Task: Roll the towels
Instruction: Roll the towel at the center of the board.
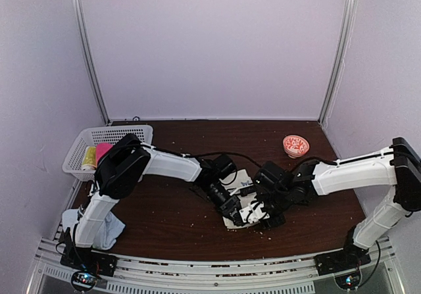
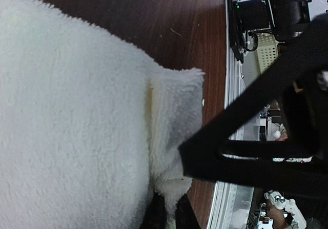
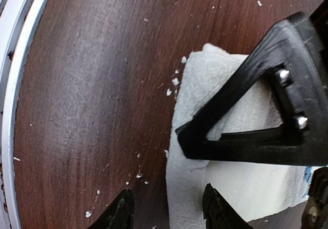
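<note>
The cream-white towel (image 1: 242, 187) lies folded on the dark table at the centre, mostly hidden under both grippers. In the left wrist view the towel (image 2: 77, 126) fills the left side, and my left gripper (image 2: 169, 216) is shut on a folded edge of it. My left gripper (image 1: 231, 210) and right gripper (image 1: 260, 214) meet over the towel. In the right wrist view my right gripper (image 3: 169, 213) is open, with the towel's (image 3: 230, 183) edge between its fingers. The pale blue towel (image 1: 112, 231) lies crumpled by the left arm's base.
A white basket (image 1: 122, 135) at the back left holds a yellow cylinder (image 1: 89, 157) and a pink cylinder (image 1: 103, 150). A red patterned bowl (image 1: 296, 145) stands at the back right. Crumbs dot the table (image 3: 92, 85). The metal rail (image 1: 210, 268) runs along the near edge.
</note>
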You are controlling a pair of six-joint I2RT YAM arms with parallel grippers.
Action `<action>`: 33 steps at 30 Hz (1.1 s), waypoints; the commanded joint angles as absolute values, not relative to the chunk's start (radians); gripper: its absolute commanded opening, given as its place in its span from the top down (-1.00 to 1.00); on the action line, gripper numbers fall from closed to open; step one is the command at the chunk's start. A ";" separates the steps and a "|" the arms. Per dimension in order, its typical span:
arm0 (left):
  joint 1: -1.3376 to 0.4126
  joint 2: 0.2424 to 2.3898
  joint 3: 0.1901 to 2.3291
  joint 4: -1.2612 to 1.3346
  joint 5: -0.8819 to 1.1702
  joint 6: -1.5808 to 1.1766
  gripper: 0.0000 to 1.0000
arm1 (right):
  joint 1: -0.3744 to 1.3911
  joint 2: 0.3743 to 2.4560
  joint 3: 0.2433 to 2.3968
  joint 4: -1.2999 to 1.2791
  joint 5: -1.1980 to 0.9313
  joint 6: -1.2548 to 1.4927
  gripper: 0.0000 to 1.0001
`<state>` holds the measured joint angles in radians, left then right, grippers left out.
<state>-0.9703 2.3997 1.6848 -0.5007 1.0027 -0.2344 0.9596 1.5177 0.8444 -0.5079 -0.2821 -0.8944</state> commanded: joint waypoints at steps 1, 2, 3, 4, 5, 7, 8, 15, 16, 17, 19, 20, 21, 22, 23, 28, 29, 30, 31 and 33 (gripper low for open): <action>-0.969 2.452 1.664 -0.568 0.924 -0.231 1.00 | 0.976 1.531 0.799 -0.413 -0.214 -0.903 0.07; -0.969 2.453 1.664 -0.568 0.925 -0.231 1.00 | 0.977 1.540 0.792 -0.402 -0.208 -0.900 0.08; -0.969 2.450 1.663 -0.568 0.923 -0.228 1.00 | 0.977 1.552 0.789 -0.395 -0.204 -0.901 0.11; -0.969 2.449 1.662 -0.568 0.919 -0.224 1.00 | 0.976 1.564 0.785 -0.389 -0.201 -0.907 0.16; -0.969 2.445 1.659 -0.568 0.910 -0.220 1.00 | 0.976 1.577 0.778 -0.382 -0.198 -0.913 0.23; -0.967 2.434 1.653 -0.568 0.893 -0.207 1.00 | 0.978 1.602 0.766 -0.368 -0.185 -0.923 0.45; -0.962 2.426 1.649 -0.568 0.886 -0.204 0.99 | 0.978 1.611 0.765 -0.375 -0.186 -0.925 0.58; -0.891 2.130 1.457 -0.392 0.615 -0.174 0.27 | 0.976 1.599 0.794 -0.504 -0.254 -0.904 1.00; -0.880 2.066 1.429 -0.371 0.544 -0.159 0.14 | 0.977 1.601 0.814 -0.554 -0.280 -0.896 1.00; -0.875 2.008 1.404 -0.356 0.483 -0.138 0.05 | 0.976 1.605 0.835 -0.605 -0.310 -0.887 1.00; -0.874 1.914 1.363 -0.330 0.369 -0.101 -0.02 | 0.977 1.624 0.877 -0.692 -0.364 -0.859 1.00; -0.874 1.878 1.347 -0.326 0.320 -0.093 -0.03 | 0.976 1.637 0.895 -0.725 -0.385 -0.842 1.00; -0.875 1.842 1.326 -0.314 0.268 -0.092 -0.04 | 0.971 1.653 0.921 -0.761 -0.412 -0.830 1.00; -0.876 1.805 1.295 -0.292 0.229 -0.090 -0.04 | 0.960 1.672 0.933 -0.793 -0.442 -0.825 1.00; -0.881 1.757 1.258 -0.258 0.195 -0.088 -0.05 | 0.944 1.696 0.966 -0.833 -0.475 -0.826 1.00; -0.918 1.473 1.010 0.026 0.135 -0.042 -0.04 | 0.808 1.858 1.128 -1.041 -0.643 -0.869 1.00; -0.925 1.437 0.977 0.055 0.132 -0.031 -0.05 | 0.778 1.902 1.171 -1.089 -0.672 -0.879 1.00; -0.937 1.414 0.956 0.063 0.119 -0.012 -0.07 | 0.743 1.948 1.213 -1.135 -0.700 -0.888 1.00; -0.956 1.401 0.947 0.059 0.104 0.017 -0.09 | 0.718 1.998 1.258 -1.177 -0.723 -0.896 1.00; -1.039 1.399 0.957 0.026 0.013 0.099 -0.11 | 0.672 2.105 1.337 -1.243 -0.769 -0.898 1.00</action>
